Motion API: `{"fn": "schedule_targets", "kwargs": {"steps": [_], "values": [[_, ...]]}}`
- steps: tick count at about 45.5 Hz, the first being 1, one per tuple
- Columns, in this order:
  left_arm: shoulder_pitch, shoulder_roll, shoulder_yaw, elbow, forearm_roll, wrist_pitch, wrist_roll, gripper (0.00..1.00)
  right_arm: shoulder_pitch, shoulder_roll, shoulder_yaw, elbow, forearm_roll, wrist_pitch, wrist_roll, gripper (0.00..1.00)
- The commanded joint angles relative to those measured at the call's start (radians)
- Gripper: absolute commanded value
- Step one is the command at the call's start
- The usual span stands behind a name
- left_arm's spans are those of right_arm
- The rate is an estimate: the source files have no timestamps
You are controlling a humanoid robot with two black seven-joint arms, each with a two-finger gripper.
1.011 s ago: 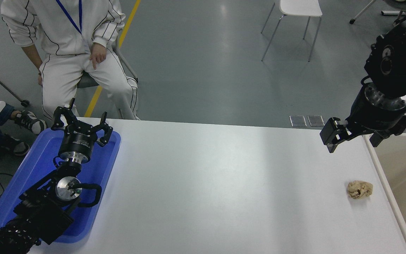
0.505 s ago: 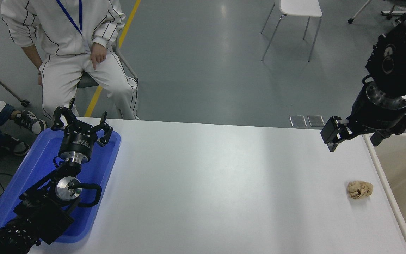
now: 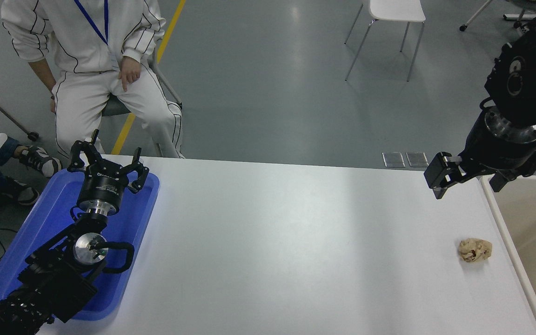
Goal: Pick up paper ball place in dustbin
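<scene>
Paper ball [image 3: 475, 250] lies on table [image 3: 296, 251] near the dustbin [image 3: 505, 223] rim. Right tool [image 3: 470, 179] hangs above and beyond it, well apart, fingers spread, empty. Left tool [image 3: 107, 167] parked over blue tray [image 3: 44, 223], fingers spread.

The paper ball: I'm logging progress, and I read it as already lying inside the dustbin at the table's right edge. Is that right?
Not quite. The head view shows the paper ball lying on the white table, just left of the dustbin at the table's right edge, not inside it.
</scene>
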Motion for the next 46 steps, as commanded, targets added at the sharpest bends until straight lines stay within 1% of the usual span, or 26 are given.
{"fn": "schedule_targets", "kwargs": {"steps": [1,17,26,41,46], "values": [[0.000,0.000,0.000,0.000,0.000,0.000,0.000,1.00,0.001,-0.001,0.002,0.000,0.000,0.000,0.000,1.00],[0.000,0.000,0.000,0.000,0.000,0.000,0.000,1.00,-0.007,-0.001,-0.017,0.000,0.017,0.000,0.002,1.00],[0.000,0.000,0.000,0.000,0.000,0.000,0.000,1.00,0.007,-0.056,-0.006,0.003,0.021,0.000,0.002,1.00],[0.000,0.000,0.000,0.000,0.000,0.000,-0.002,1.00,0.002,-0.066,-0.017,0.003,0.018,0.000,0.002,1.00],[0.000,0.000,0.000,0.000,0.000,0.000,0.000,1.00,-0.001,-0.090,-0.018,0.003,0.014,0.000,0.002,1.00]]}}
